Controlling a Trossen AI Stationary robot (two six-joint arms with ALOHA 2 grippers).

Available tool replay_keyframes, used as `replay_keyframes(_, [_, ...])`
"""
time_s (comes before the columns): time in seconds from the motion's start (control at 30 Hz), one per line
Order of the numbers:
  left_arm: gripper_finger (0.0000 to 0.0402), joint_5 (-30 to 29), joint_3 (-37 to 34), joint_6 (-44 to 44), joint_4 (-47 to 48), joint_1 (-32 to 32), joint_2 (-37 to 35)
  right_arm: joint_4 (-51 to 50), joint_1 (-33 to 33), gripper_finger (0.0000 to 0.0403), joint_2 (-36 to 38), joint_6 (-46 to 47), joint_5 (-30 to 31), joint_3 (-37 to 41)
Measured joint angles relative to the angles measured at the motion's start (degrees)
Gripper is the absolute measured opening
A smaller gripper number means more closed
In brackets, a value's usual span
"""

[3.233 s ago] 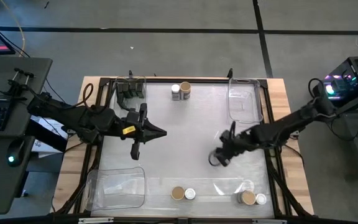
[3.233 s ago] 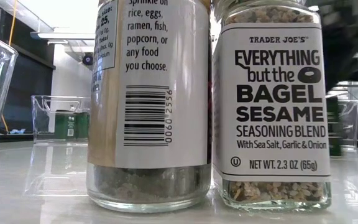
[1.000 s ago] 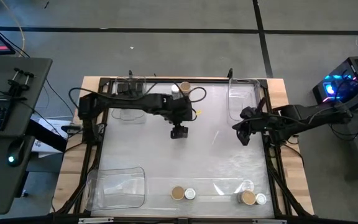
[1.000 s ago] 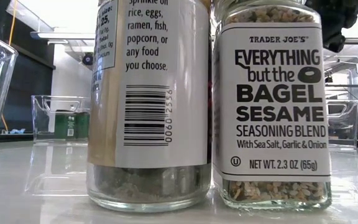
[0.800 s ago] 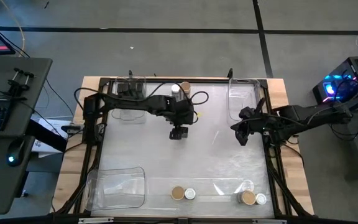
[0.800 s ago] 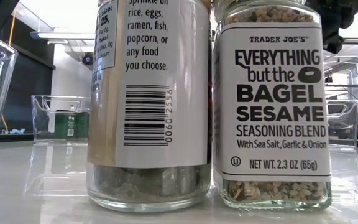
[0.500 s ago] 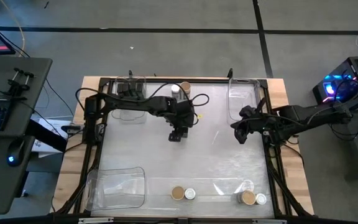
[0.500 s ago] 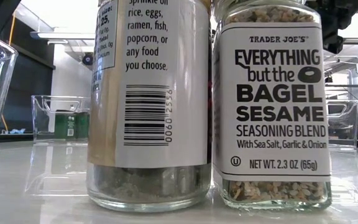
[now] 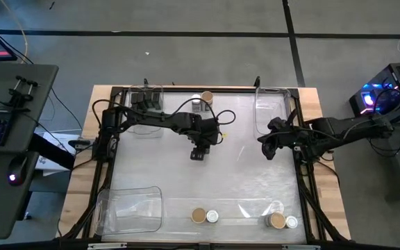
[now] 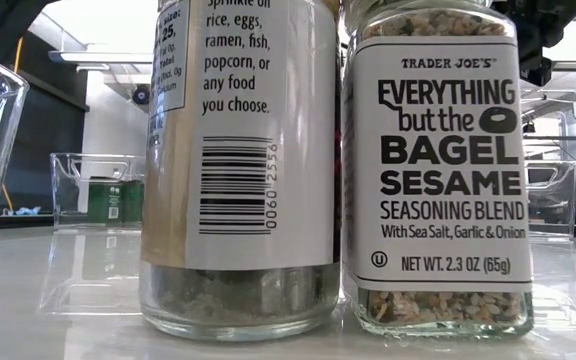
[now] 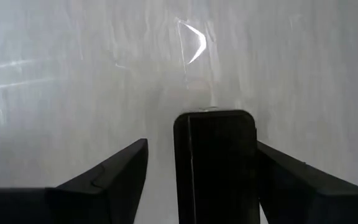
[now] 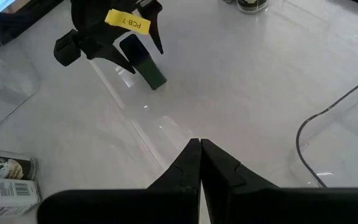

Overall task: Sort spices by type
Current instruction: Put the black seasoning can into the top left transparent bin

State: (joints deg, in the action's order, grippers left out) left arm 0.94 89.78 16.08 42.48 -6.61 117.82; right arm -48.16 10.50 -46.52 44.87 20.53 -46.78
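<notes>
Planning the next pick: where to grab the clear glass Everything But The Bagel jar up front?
Likely from above, around its white cap: the glass bagel jar stands upright, and the tan-capped barcode jar crowds one side, so close front-to-back.

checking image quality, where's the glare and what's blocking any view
High view: streaky glare across the glossy white tabletop. Left wrist view: bright crescent reflection above the black boxy spice container. Low view: two label-wrapped glass spice jars block most of the scene.
</notes>
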Motion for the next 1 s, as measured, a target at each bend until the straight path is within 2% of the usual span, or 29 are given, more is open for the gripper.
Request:
replay_keyframes(0.1, [0.0207, 0.0, 0.0, 0.5, 0.2, 0.0, 0.0, 0.0, 0.0, 0.0000, 0.0, -0.2, 0.0, 0.0])
replay_keyframes(0.27, [0.0096, -1.0, 0.6, 4.5, 2.9, -0.3, -1.3, -0.3, 0.0, 0.0000, 0.0, -0.3, 0.3, 0.0])
replay_keyframes(0.43, [0.0096, -4.2, 5.9, 3.0, 9.0, -5.1, -8.2, -0.5, 0.0, 0.0000, 0.0, -1.8, 0.5, 0.0])
replay_keyframes(0.6, [0.0096, -6.7, 4.9, -5.6, 10.4, -12.6, -20.8, -0.5, -0.3, 0.0000, 0.0, -1.6, 0.5, 0.0])
replay_keyframes(0.77, [0.0097, -15.1, -4.0, -15.7, 10.3, -20.8, -35.5, -0.5, -1.5, 0.0000, 0.0, -1.8, 0.5, 0.0])
replay_keyframes(0.9, [0.0097, -17.0, -15.9, -27.1, 10.5, -25.5, -45.6, -0.5, -2.8, 0.0000, 0.0, -2.3, 0.5, 0.0])
replay_keyframes(1.0, [0.0097, -18.0, -24.9, -35.3, 10.5, -28.1, -50.4, -0.5, -3.7, 0.0000, 0.0, -2.3, 0.4, 0.0])
